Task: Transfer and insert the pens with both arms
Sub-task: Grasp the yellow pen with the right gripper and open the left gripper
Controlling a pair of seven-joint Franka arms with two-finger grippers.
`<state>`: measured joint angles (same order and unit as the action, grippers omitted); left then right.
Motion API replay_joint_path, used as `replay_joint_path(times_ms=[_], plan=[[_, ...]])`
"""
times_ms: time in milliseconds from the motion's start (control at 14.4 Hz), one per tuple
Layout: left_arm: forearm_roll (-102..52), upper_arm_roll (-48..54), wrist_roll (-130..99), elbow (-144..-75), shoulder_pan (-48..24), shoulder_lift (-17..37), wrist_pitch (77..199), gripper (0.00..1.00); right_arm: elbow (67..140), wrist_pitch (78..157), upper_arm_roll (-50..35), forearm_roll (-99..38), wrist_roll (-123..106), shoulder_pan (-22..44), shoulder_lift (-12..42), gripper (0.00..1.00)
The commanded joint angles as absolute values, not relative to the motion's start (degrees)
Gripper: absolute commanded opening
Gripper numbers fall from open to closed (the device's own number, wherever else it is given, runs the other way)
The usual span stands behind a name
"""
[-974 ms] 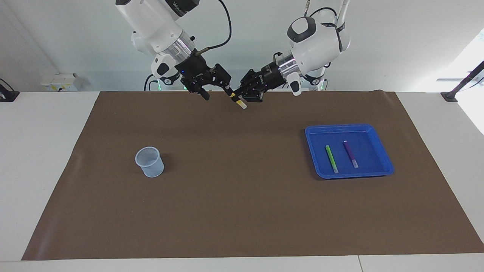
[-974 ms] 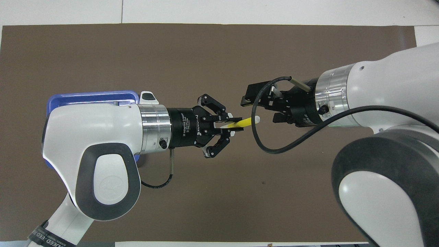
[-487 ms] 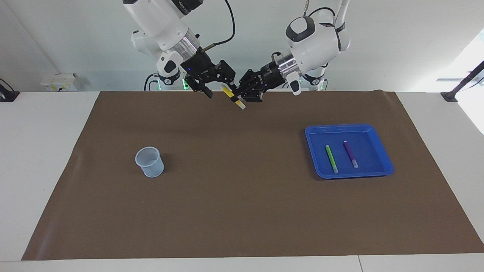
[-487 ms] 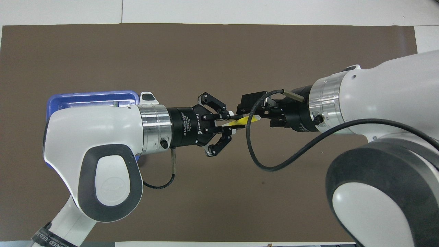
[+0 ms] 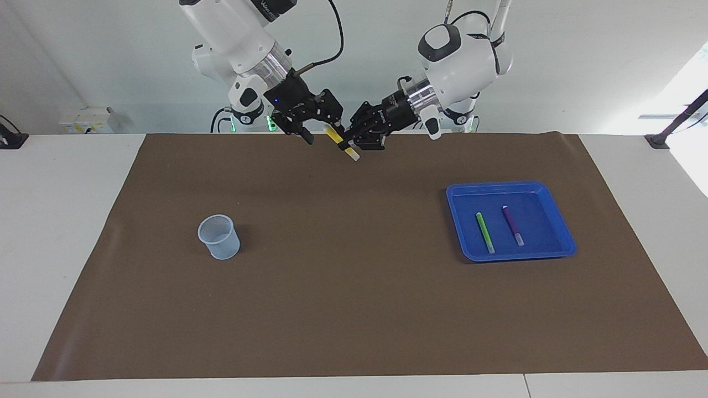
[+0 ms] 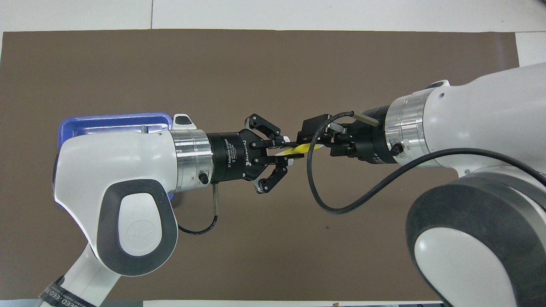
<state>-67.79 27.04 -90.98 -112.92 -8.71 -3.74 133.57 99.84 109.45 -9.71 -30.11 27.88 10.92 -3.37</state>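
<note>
left gripper point(image 5: 347, 145): it is up in the air over the middle of the mat, about midway between the two ends. Its fingertips are pinched shut on the yellow pen.
yellow pen point(image 5: 336, 135): it hangs in the air, tilted, with its pale cap point(image 5: 354, 155) pointing down. The left gripper has it near the capped end.
right gripper point(image 5: 326, 128): it is up in the air too, right at the pen's other end. I cannot tell if its jaws are open or already squeezing the pen.
green pen point(image 5: 485, 232): it lies flat in the tray, beside the purple pen point(image 5: 513, 225), not touching it.
tray point(image 5: 561, 245): blue, on the mat toward the left arm's end of the table.
cup point(image 5: 219, 237): it stands upright on the mat toward the right arm's end, well apart from the tray.
mat point(image 5: 354, 309): brown, and it covers most of the table.
step: I think this is the hand-over of the yellow pen.
risk, drop: if the left gripper lets go before the right one has a firm hold, the pen could fall and roll on the mat.
risk, twist: if both squeeze and one arm pulls away, the pen could tip in the jaws.
risk, later: a crooked pen may hit the cup's rim and knock it over.
</note>
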Motion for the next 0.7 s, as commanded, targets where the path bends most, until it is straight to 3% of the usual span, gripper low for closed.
replay_joint_path(times_ms=[0,557,626], plan=[[-69.52,26.37,-91.49,-115.05,-9.67,-5.71,135.09,0.00,100.99,110.65,-9.76,-30.41,26.02,10.63,-4.40,0.00],[-69.61,26.37,-92.02,-115.14,-10.20,-5.71,136.49,0.00,100.20,110.65,-9.76,-30.32,26.02,10.37,-3.96,0.00],[-69.52,26.37,-91.76,-114.96,-10.20,-5.71,136.58,0.99,100.11,110.65,-9.67,-30.24,25.67,10.28,-3.96,0.00]])
